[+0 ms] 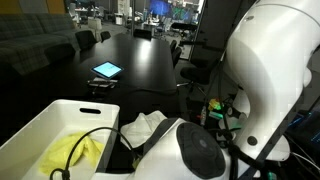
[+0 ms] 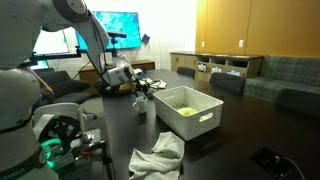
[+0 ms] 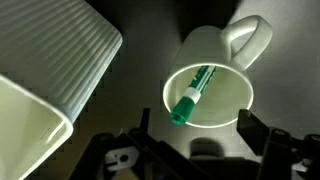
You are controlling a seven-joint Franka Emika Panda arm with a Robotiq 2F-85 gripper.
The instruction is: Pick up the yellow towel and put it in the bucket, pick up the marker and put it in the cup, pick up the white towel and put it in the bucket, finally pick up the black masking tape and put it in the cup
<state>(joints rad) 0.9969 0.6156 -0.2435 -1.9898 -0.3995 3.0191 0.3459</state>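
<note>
Hand [image 3: 197,140] spread wide, empty, touching nothing, poised over cup [image 3: 215,45]; green marker [image 3: 190,97] leans inside cup.

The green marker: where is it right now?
In the wrist view the marker leans inside the white cup, to the right of the ribbed white bucket.

table [image 1: 140,55]: dark | tablet [image 1: 107,70]: lit, lying flat | wall screen [image 2: 118,24]: on | sofa [image 2: 285,72]: grey-green

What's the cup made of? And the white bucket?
The cup looks like glazed ceramic: smooth, white, faintly shiny, with a thick handle. The bucket is probably matte plastic, judging by the moulded ribs on its wall.
</note>
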